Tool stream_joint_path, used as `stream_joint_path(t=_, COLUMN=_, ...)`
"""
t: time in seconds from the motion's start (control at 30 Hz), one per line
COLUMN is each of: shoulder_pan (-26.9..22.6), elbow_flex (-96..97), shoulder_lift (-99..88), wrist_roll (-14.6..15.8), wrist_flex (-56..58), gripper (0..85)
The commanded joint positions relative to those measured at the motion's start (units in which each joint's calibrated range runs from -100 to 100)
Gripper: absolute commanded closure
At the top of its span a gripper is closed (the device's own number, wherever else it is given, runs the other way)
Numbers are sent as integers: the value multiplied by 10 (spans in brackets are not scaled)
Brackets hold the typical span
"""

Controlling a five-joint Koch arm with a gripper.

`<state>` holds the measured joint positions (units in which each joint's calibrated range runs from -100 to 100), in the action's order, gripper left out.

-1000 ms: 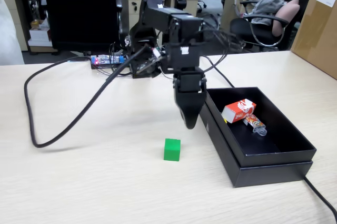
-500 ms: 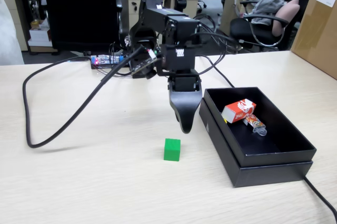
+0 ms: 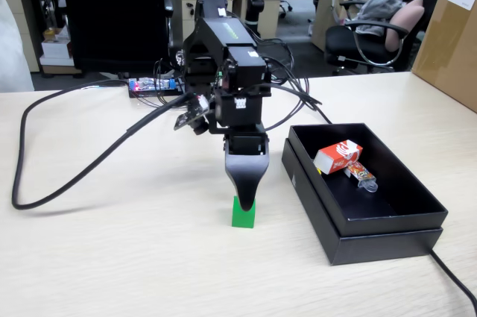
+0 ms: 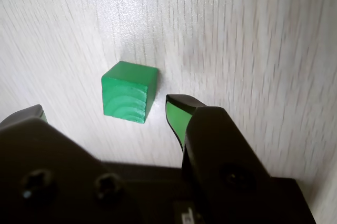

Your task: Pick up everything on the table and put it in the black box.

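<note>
A green cube (image 3: 242,218) rests on the beige table (image 3: 112,257), left of the black box (image 3: 387,246). My gripper (image 3: 244,199) points down directly over the cube and hides its top in the fixed view. In the wrist view the gripper (image 4: 107,105) is open, with the green cube (image 4: 129,92) just beyond the tips, nearer the right finger (image 4: 176,110) and untouched. The red carton (image 3: 337,157) with white swirls lies inside the black box.
A small colourful packet (image 3: 361,175) lies beside the red carton in the box. A thick black cable (image 3: 74,175) loops across the table's left half. A brown cardboard carton (image 3: 451,26) stands at the far right. Office chairs stand behind the table.
The arm has swung left, away from the box, and lowered, so the gripper tip now sits right above the green cube. The cube and the box contents have not moved.
</note>
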<state>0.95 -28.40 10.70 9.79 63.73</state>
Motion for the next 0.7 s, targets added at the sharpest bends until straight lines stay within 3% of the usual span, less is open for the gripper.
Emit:
stream_joint_path(t=0.0, shoulder_pan=2, elbow_flex=-6, shoulder_lift=-14, wrist_roll=-4, wrist_flex=-30, gripper=402)
stream_joint_path(t=0.47, shoulder_pan=3, elbow_flex=33, shoulder_lift=9, wrist_roll=-14, wrist_flex=-62, gripper=411)
stream_joint_path(t=0.6, shoulder_pan=3, elbow_flex=34, shoulder_lift=14, wrist_roll=-15, wrist_flex=-62, gripper=446)
stream_joint_path(t=0.67, shoulder_pan=5, elbow_flex=32, shoulder_lift=15, wrist_roll=-15, wrist_flex=-63, gripper=503)
